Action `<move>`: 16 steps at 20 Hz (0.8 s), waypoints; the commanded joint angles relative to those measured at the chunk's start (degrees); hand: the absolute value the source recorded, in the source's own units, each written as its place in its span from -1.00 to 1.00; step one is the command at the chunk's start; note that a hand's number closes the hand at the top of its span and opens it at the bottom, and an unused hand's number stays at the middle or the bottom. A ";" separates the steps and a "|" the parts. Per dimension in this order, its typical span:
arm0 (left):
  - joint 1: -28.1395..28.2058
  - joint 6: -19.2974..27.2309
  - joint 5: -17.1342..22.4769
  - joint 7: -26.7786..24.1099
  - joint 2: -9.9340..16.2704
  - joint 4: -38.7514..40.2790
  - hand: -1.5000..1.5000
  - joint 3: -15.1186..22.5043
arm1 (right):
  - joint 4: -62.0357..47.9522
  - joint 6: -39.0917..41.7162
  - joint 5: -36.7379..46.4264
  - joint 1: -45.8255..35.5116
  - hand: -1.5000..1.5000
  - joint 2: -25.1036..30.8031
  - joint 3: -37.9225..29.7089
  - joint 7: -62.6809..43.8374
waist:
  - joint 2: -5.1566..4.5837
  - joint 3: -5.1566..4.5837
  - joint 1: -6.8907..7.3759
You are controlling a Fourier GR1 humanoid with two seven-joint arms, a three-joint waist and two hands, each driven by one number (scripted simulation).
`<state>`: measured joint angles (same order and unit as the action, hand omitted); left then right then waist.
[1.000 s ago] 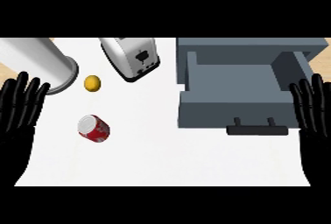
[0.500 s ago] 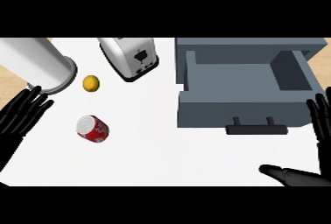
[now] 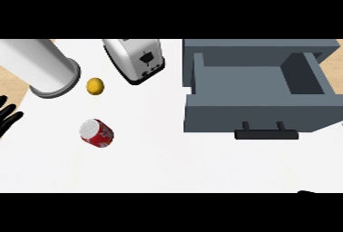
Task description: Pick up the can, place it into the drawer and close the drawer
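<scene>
Fingers (image 3: 9, 117) of the left hand (image 3: 5, 121) spread apart at the table's (image 3: 167, 163) left edge, holding nothing; right hand shows only a dark sliver at bottom right, state unreadable. Can (image 3: 96, 133) lies on its side near the left hand, well apart from the open drawer (image 3: 258, 115).

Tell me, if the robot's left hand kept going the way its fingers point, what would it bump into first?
Probably the big white cylinder. The left hand points up and slightly right, toward it. The can lies off to the side. Heights are hard to judge.
</scene>
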<state>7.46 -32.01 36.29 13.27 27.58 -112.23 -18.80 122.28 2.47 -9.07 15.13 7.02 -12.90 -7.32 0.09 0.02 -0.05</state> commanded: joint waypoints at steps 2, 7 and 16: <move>0.71 -4.90 6.32 2.13 3.29 3.14 -1.00 -6.08 | -0.97 4.26 -2.57 4.94 -1.00 -1.20 -2.39 3.98 | 0.01 -0.01 -0.01; -4.57 3.61 7.53 9.01 0.17 4.15 -1.00 -0.84 | -0.88 7.12 -4.29 5.54 -1.00 -0.89 -4.61 5.25 | -0.05 0.01 -0.37; -4.14 6.50 15.20 16.25 -0.76 3.74 -1.00 -0.95 | 1.39 12.45 -10.00 9.49 -1.00 0.83 -11.36 4.31 | 0.01 0.00 -0.38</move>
<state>4.06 -29.03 50.83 26.06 28.51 -106.62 -22.30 122.39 12.52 -16.59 22.33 7.32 -21.43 -3.13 0.08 0.02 -0.25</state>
